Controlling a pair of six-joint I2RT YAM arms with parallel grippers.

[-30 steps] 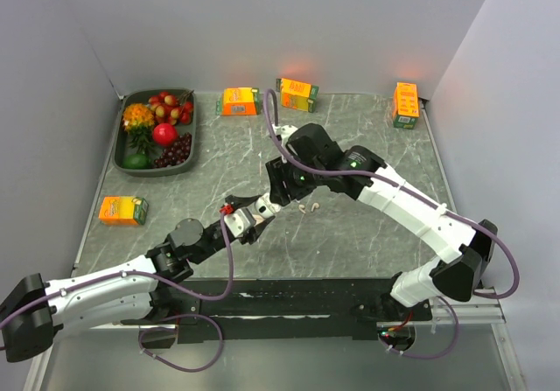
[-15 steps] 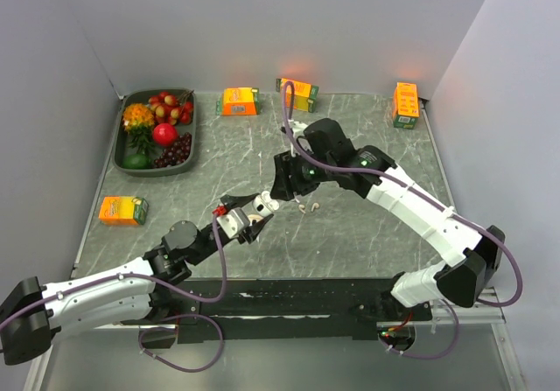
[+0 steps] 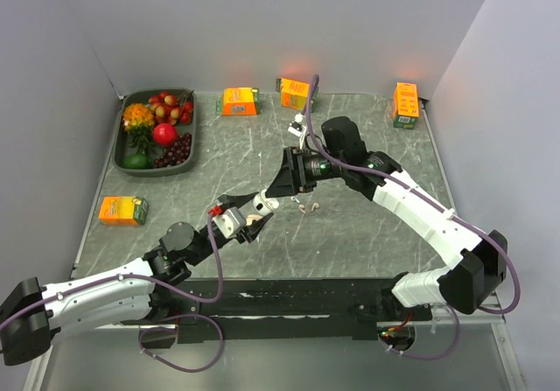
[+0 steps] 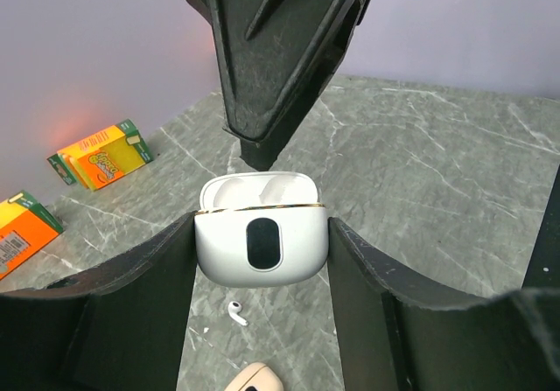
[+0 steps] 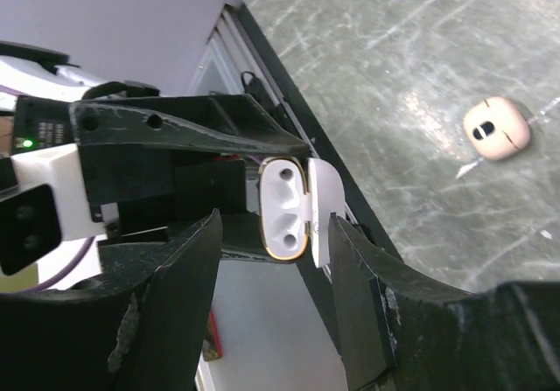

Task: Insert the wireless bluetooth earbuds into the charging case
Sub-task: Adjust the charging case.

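Observation:
My left gripper (image 4: 262,225) is shut on the white charging case (image 4: 261,247) and holds it above the table with its lid open. Seen from the right wrist, the case (image 5: 284,207) has two empty sockets, and the lid (image 5: 319,212) is swung aside. My right gripper (image 5: 273,219) stands open just above the case with nothing between its fingers (image 4: 280,50). One white stemmed earbud (image 4: 234,312) lies on the marble under the case. From above, small white earbud pieces (image 3: 306,205) lie just right of both grippers (image 3: 267,200).
A beige rounded piece (image 5: 497,129) lies on the table near the earbud. Orange cartons stand at the left (image 3: 122,209), the back (image 3: 238,101) (image 3: 296,92) and the back right (image 3: 405,102). A dark tray of fruit (image 3: 129,165) sits at the back left.
The right arm's wrist has turned, leaving its fingers pointing down-left at the case. The left gripper has edged slightly up with the case.

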